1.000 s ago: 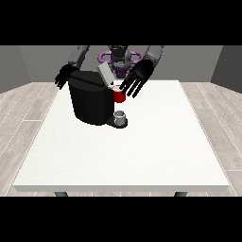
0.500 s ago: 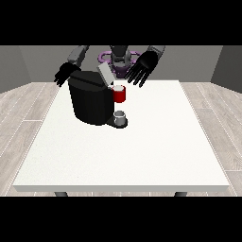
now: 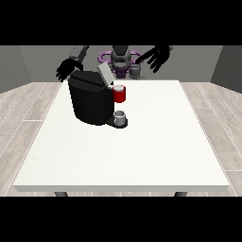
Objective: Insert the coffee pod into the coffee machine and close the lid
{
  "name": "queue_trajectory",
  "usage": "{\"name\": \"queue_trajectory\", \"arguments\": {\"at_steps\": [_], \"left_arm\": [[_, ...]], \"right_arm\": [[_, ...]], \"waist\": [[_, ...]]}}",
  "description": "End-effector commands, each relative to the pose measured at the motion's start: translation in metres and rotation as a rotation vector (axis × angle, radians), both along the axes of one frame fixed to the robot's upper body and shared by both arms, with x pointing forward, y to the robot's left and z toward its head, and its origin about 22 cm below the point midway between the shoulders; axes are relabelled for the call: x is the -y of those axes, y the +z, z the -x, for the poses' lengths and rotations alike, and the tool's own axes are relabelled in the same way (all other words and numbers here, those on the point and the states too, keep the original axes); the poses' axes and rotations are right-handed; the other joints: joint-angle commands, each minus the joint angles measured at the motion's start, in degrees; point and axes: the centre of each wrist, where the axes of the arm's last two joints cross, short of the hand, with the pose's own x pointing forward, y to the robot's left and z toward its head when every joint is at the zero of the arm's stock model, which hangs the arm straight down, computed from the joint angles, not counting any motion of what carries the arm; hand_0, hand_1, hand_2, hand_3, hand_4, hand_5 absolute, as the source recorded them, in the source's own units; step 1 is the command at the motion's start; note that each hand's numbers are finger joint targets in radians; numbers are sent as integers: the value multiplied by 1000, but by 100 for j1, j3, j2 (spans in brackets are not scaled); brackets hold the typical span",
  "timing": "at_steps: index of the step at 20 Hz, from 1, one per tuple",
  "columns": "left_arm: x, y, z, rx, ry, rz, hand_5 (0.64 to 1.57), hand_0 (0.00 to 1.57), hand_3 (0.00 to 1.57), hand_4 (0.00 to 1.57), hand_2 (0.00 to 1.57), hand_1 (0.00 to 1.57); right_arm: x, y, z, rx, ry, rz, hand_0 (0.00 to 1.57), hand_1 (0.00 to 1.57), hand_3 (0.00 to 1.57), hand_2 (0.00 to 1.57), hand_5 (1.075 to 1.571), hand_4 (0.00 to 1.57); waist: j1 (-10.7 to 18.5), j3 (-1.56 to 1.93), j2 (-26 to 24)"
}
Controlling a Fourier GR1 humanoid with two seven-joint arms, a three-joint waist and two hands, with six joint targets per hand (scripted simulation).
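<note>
A black coffee machine stands on the white table, left of its middle. Its grey lid is tilted up and open. The machine's red front part has a pale round top, and I cannot tell whether a pod sits there. A small grey cup rests on the machine's base. The hand at the view's right is raised above the table's far edge, open with fingers spread, apart from the machine. The hand at the view's left hangs behind the machine's back corner, fingers relaxed, holding nothing.
The robot's torso stands behind the table's far edge. A wide bare stretch of table lies to the right of and in front of the machine. Grey walls and a wood floor surround the table.
The hand at the view's right has lifted up and away to the right from the machine's red front. The hand at the view's left has barely moved.
</note>
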Motion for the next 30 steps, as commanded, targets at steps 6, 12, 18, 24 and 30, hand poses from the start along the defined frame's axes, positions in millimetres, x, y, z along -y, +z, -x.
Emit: {"name": "queue_trajectory", "arguments": {"at_steps": [6,12,18,24,30], "left_arm": [[1,-129,57,-198,35,349,1571,0,0,0,0,0],[-16,-158,80,-260,130,464,1571,0,0,0,0,0],[-9,-172,97,-294,100,533,1571,0,0,0,0,0],[13,-166,102,-294,66,588,1571,0,0,0,0,0],[-4,-146,105,-205,75,590,1571,0,0,103,0,0]], "right_arm": [[20,-26,42,-121,-52,44,0,0,0,0,1571,492],[12,14,24,-26,137,55,0,0,0,0,1571,370],[22,58,0,44,188,106,0,0,0,0,1571,43],[13,58,-11,56,231,134,0,0,0,0,1571,0],[-22,85,-27,169,367,179,0,0,0,0,1571,215]], "waist": [[603,1,-1332],[599,2,-1508],[977,5,-1515],[1478,7,-1412],[1224,5,-815]]}}
